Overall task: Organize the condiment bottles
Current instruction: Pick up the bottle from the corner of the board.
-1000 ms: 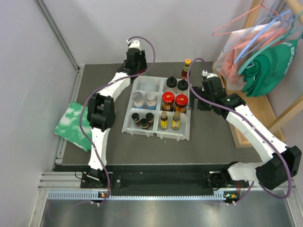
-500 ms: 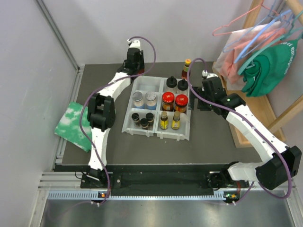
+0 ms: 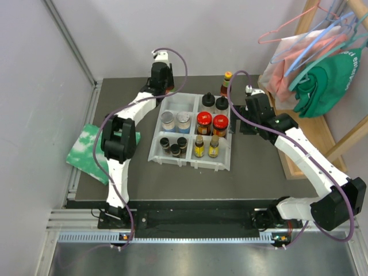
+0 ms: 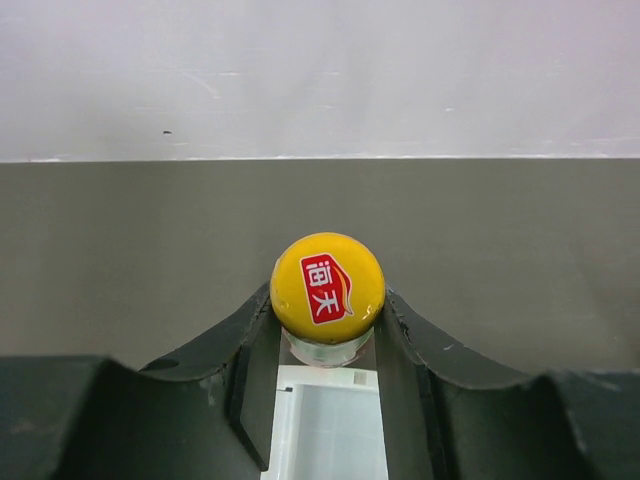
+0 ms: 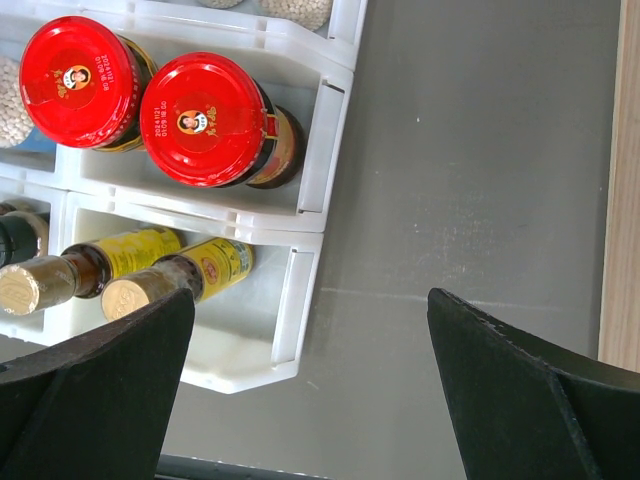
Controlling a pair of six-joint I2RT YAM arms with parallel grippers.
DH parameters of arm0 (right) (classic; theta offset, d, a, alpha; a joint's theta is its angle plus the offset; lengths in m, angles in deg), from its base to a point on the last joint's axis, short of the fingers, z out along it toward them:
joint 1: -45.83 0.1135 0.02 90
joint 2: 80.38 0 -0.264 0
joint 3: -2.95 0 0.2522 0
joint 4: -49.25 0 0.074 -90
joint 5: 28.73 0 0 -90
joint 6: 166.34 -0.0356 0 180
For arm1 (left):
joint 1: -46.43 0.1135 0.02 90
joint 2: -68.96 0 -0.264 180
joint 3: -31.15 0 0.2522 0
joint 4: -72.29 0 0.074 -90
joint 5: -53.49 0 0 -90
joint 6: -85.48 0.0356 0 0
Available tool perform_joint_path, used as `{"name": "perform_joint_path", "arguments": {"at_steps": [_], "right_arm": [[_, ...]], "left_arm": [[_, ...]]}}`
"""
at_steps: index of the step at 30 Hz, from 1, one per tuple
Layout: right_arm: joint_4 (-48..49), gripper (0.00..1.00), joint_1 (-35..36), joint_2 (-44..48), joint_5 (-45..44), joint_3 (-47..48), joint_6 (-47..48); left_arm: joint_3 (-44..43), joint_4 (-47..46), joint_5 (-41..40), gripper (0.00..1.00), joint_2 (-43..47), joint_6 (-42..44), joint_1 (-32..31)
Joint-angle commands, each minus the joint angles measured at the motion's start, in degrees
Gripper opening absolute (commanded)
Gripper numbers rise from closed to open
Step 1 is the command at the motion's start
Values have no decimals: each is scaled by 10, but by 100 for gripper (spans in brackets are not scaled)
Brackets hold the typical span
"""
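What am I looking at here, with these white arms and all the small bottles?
These are two robot arms bolted to a table. One picture looks down from above; the other two come from cameras on each wrist. A white tray holds sorted condiment bottles, such as the red-lidded jars; a yellow-capped bottle stands behind it, and a green-white cloth lies left. At the table's far edge, the left end effector is closed on a yellow-capped bottle, just below its cap. The right end effector hangs open beside the tray, holding nothing.

Robot lab cell: aluminium-profile frame, plain white panels, dark tabletop, wooden rack alongside.
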Motion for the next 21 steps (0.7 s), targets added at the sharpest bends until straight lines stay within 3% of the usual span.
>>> {"name": "perform_joint_path", "arguments": {"at_steps": [1, 13, 21], "right_arm": [[9, 99, 5, 12, -10, 9, 4], [12, 99, 5, 15, -5, 4, 1], [17, 99, 4, 17, 4, 2, 0]], "left_arm": [[31, -163, 0, 0, 119, -12, 3], [56, -135, 34, 0, 202, 1, 0], [126, -124, 54, 0, 267, 11, -9]]}}
